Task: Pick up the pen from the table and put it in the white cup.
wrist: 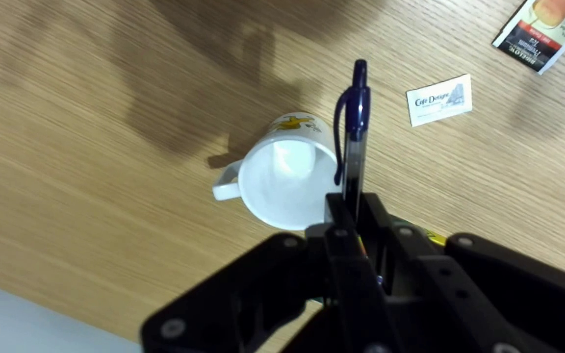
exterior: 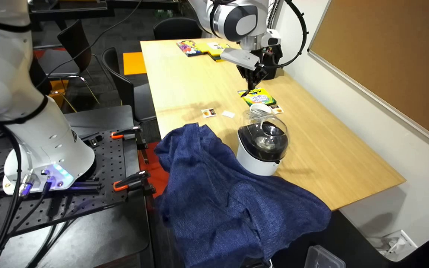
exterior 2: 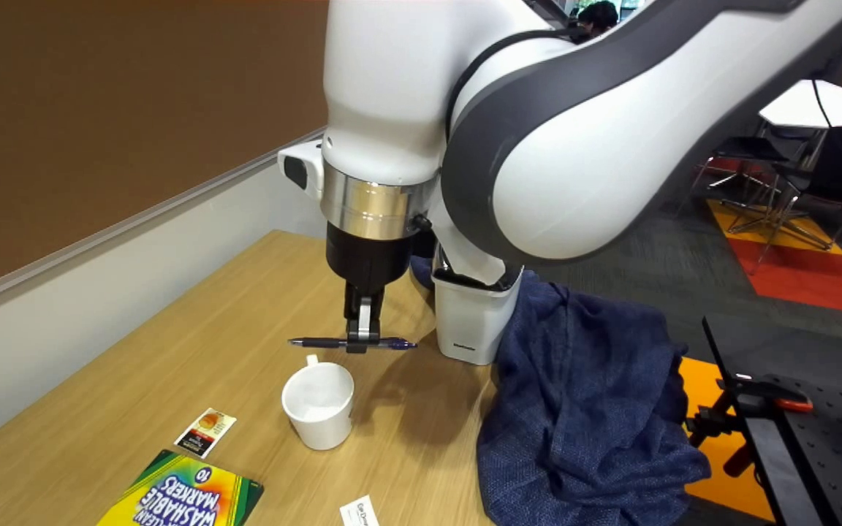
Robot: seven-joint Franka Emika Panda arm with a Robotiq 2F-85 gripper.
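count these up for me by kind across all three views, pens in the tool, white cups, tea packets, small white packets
Pen in the tool: 1
White cup: 1
Tea packets: 2
Small white packet: 1
Total: 5

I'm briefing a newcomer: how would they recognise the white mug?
On the wooden table, find the washable markers box. Near it stands the white mug with a handle, open-topped, unlike the nearby flat tea packet and domed white appliance.
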